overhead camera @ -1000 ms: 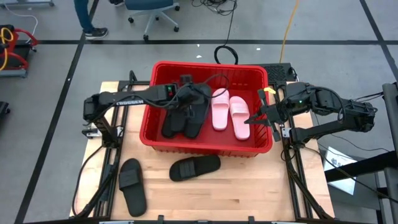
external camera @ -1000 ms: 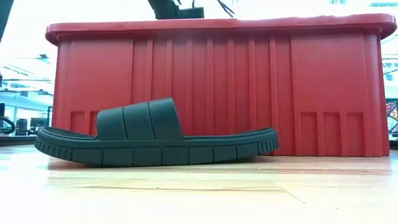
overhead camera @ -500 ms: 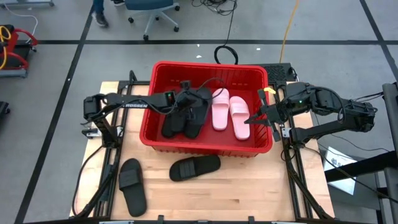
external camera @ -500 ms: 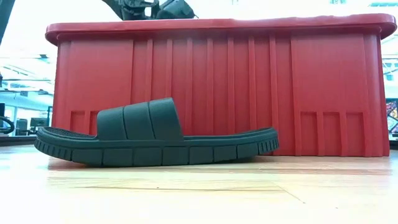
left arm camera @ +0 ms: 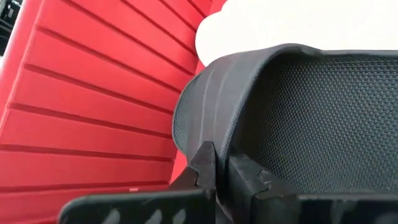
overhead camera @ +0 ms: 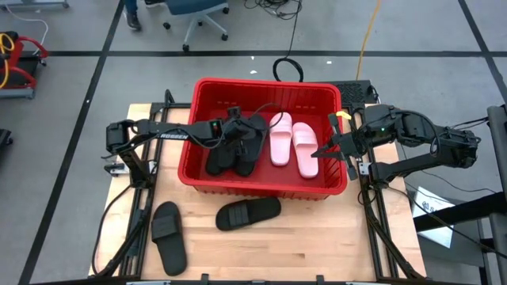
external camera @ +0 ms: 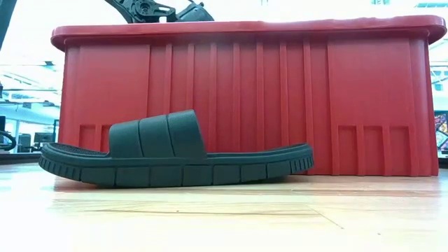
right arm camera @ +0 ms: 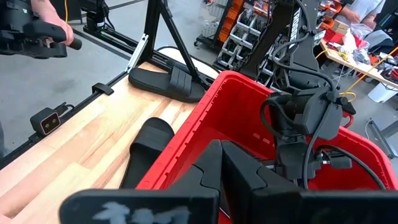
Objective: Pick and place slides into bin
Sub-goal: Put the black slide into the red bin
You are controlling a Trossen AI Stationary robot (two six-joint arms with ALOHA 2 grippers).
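The red bin [overhead camera: 198,170] stands mid-table, its wall filling the low view [external camera: 280,98]. Inside lie several black slides [overhead camera: 234,150] and two pink slides [overhead camera: 293,146]. My left gripper [overhead camera: 234,127] reaches into the bin from the left. It is shut, with its tips [left arm camera: 216,167] right at a black slide's strap [left arm camera: 217,93]. My right gripper [overhead camera: 321,152] is shut and empty over the bin's right end [right arm camera: 217,149]. Two more black slides lie sole-down on the table: one in front of the bin [overhead camera: 248,212] [external camera: 175,154], one at the near left [overhead camera: 169,235]. My left gripper's shut fingertips stand against the rim of a black slide's strap [left arm camera: 208,134] inside the bin. I cannot tell whether they touch it or hold any of it. The slide lies among the others in the bin.
Bare wooden table lies in front of the bin and at its near right [overhead camera: 317,237]. Arm frames stand at the left [overhead camera: 131,158] and right [overhead camera: 372,170] table edges. A person's hand holding a device [right arm camera: 43,31] shows beyond the table.
My left gripper has moved down inside the bin, to the black slides. The slides in the bin and on the table lie as before.
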